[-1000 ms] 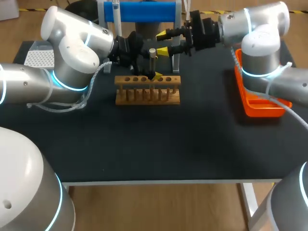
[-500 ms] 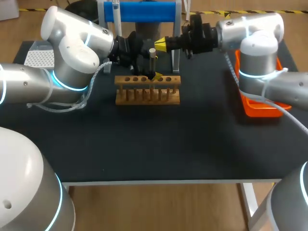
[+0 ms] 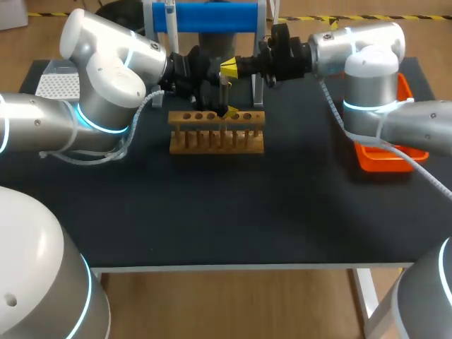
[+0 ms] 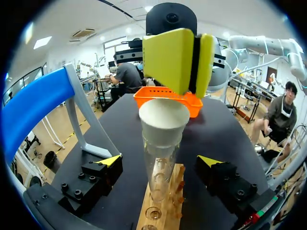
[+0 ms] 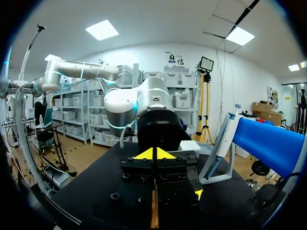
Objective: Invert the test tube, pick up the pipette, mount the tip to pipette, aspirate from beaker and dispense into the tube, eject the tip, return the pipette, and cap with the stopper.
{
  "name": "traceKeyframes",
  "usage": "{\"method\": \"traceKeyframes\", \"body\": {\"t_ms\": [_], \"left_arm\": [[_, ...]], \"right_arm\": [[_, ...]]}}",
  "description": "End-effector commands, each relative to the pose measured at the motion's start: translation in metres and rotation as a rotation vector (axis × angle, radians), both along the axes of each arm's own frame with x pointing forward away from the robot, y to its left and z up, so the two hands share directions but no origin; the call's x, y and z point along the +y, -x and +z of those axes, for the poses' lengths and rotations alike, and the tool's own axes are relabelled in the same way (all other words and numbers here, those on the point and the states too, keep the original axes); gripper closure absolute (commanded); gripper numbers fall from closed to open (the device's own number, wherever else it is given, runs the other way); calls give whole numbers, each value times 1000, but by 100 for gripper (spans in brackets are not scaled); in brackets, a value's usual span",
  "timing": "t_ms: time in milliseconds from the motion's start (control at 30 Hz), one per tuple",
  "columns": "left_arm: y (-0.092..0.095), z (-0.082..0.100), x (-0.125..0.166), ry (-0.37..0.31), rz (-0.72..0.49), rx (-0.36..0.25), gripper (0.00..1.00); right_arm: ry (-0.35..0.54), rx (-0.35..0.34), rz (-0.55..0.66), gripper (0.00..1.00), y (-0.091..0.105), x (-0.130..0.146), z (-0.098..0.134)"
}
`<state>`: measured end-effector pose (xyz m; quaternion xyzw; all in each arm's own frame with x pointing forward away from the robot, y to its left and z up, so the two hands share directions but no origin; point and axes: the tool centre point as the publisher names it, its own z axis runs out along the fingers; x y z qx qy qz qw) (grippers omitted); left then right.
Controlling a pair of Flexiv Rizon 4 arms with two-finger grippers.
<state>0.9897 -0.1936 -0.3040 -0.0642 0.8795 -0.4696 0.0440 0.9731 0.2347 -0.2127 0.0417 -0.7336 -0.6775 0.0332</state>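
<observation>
Although nothing is gripped by it, the right claw (image 4: 194, 62) is seen closed pad against pad, and it is held directly above the pale stopper (image 4: 163, 125), at or just off its top face; whether contact is made cannot be told. That stopper is seated in the mouth of the test tube (image 4: 160, 175), which is stood upright in a hole near the middle of the wooden rack (image 3: 216, 134), at the far middle of the table (image 3: 247, 212). To either side of the tube the fingers of the left claw (image 4: 159, 162) are spread well apart, with neither tip laid against the glass, so nothing is held by it either. Farther out, the pipette (image 3: 169, 14) is found hung at the left end of the blue stand (image 3: 212, 15) behind the rack, and an orange tray (image 3: 387, 161) is set at the right edge. From this layout the steps before capping are judged finished: the tube is mouth up, the pipette is back on its stand, and the stopper is in place. Whether liquid was dispensed cannot be made out. Only the capping is judged unfinished, since the stopper presumably needs to be pressed home.
</observation>
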Motion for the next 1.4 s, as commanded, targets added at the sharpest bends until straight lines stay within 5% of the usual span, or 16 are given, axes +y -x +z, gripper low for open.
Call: {"method": "traceKeyframes", "body": {"t_ms": [33,433,833,1167,1200,1267,1300,1400], "left_arm": [[0,0,0,0,-1,0,0],[0,0,0,0,-1,0,0],[0,0,0,0,-1,0,0],[0,0,0,0,-1,0,0],[0,0,0,0,-1,0,0],[0,0,0,0,-1,0,0],[0,0,0,0,-1,0,0],[0,0,0,0,-1,0,0]], "right_arm": [[3,5,20,100,-6,4,-6],[-20,111,6,100,-10,2,-22],[-4,111,13,100,-4,6,-29],[-105,56,-37,99,-9,-5,6],[-110,53,-40,96,-9,-6,8],[-110,41,-53,56,-10,-10,13],[-99,30,-59,0,-11,-11,14],[-65,2,-76,0,-12,-18,16]]}}
